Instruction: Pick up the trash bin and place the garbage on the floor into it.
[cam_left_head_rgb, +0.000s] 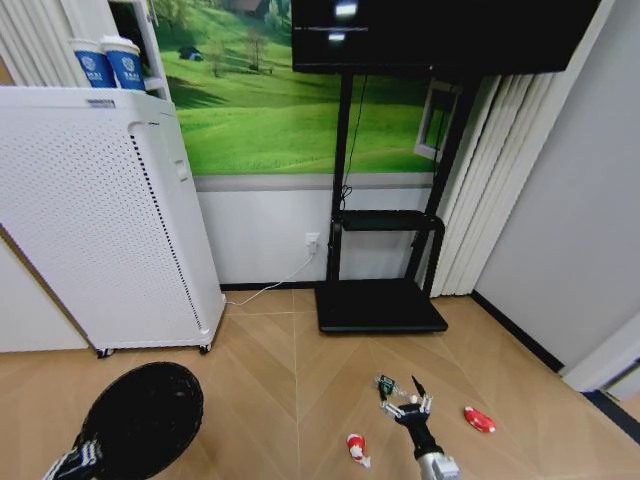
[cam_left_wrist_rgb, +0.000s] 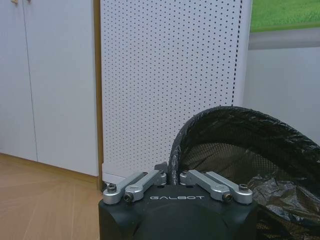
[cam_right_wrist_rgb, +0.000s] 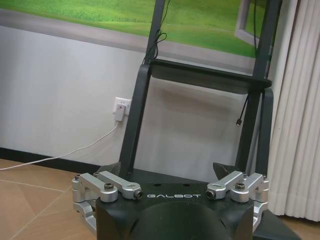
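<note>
- The left gripper (cam_left_wrist_rgb: 171, 186) is pinching the rim of the trash bin (cam_left_head_rgb: 140, 420), with its jaws closed tight on the thin black edge; so the picking-up part looks done, as far as I can judge.
- The trash bin is sitting low on the robot's left side, just in front of the tall white cabinet (cam_left_head_rgb: 100, 220); I cannot tell if the bin is lifted off the floor or resting on it.
- The three bits of garbage are lying on the wooden floor (cam_left_head_rgb: 290, 370), not in the bin; so that part is waiting to be done.
- The clear bottle with a green label (cam_left_head_rgb: 386, 384) is lying right at the tips of the right gripper (cam_left_head_rgb: 413, 396); the red scrap (cam_left_head_rgb: 480, 419) is lying near on its right, and the red-and-white scrap (cam_left_head_rgb: 355, 449) is lying near on its left.
- The right gripper is hanging low over the floor with its jaws spread wide apart, holding nothing.
- The head view is showing all three scraps and both arms together; the wrist views are not showing the scraps.
- The left wrist view is showing the pinch on the rim up close, and a dark bag (cam_left_wrist_rgb: 280, 195) lining the bin.
- The right wrist view is showing the spread jaws, with the black stand (cam_right_wrist_rgb: 200, 100) and a wall plug (cam_right_wrist_rgb: 120, 109) behind.
</note>
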